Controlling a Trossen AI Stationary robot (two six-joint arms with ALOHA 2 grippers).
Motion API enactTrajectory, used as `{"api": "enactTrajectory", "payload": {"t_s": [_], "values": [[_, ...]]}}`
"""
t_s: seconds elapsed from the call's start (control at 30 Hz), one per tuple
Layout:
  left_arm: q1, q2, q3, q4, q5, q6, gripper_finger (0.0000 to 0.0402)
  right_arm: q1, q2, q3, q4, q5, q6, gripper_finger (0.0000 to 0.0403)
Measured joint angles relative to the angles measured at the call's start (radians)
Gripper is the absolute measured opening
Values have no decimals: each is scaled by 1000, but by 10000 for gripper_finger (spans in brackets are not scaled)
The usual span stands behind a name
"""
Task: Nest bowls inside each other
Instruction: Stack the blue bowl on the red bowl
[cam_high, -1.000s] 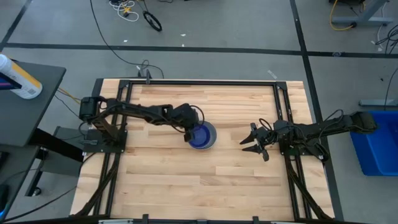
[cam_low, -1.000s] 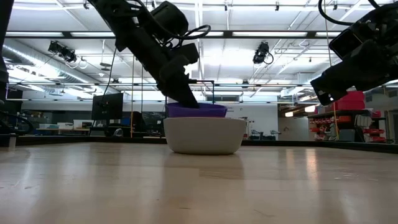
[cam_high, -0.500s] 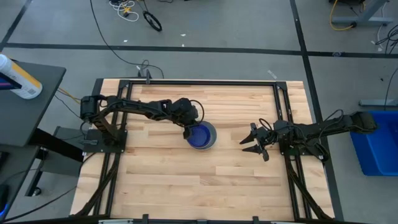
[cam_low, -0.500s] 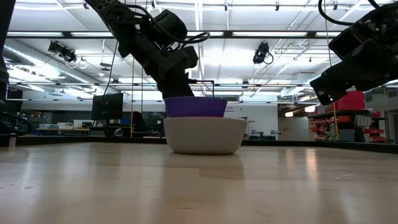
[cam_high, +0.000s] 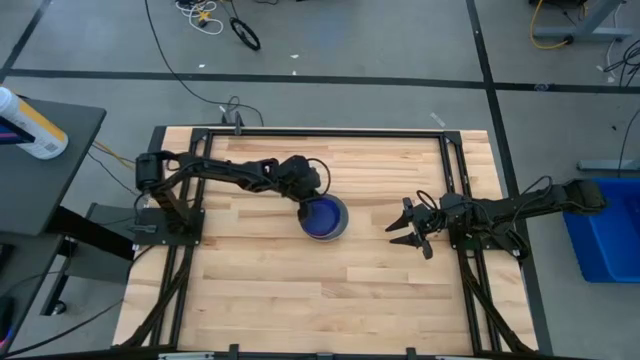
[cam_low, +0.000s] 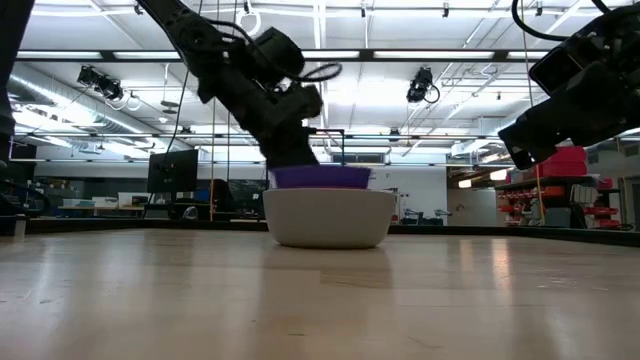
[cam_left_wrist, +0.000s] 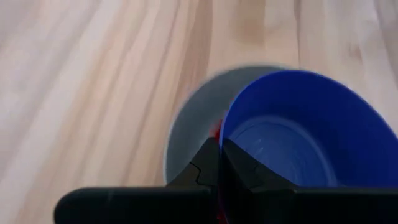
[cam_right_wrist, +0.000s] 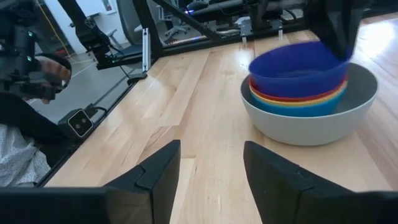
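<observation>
Left claw (cam_left_wrist: 219, 163) pinched closed on the dark blue bowl (cam_high: 322, 217) rim, seating it as top of the stack: red, yellow, light blue below, all inside the grey bowl (cam_right_wrist: 311, 118) mid-desk (cam_high: 300, 300). Right claw (cam_high: 408, 232) spread open, empty, parked well clear.

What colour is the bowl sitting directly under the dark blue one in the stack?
Red: the small round red plastic bowl shows as a thin rim band, clearest in the right wrist view.
</observation>
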Motion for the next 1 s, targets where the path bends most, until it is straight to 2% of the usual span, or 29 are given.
{"api": "enactTrajectory", "payload": {"t_s": [0.23, 0.33, 0.57, 0.87, 1.0], "values": [[5, 47, -3, 23, 16, -22, 6, 0, 0, 0, -9, -7, 15, 174], [5, 39, -4, 27, 5, -22, 22, 0, 0, 0, -12, -7, 15, 172], [1, 37, -4, 36, 7, 8, 98, 0, -1, 0, -14, -7, 15, 190], [-3, 37, -4, 40, 21, 12, 234, 0, -1, 0, -20, -6, 24, 219], [-3, 37, -4, 41, 22, 24, 279, 0, -1, 0, -21, -6, 26, 227]]}}
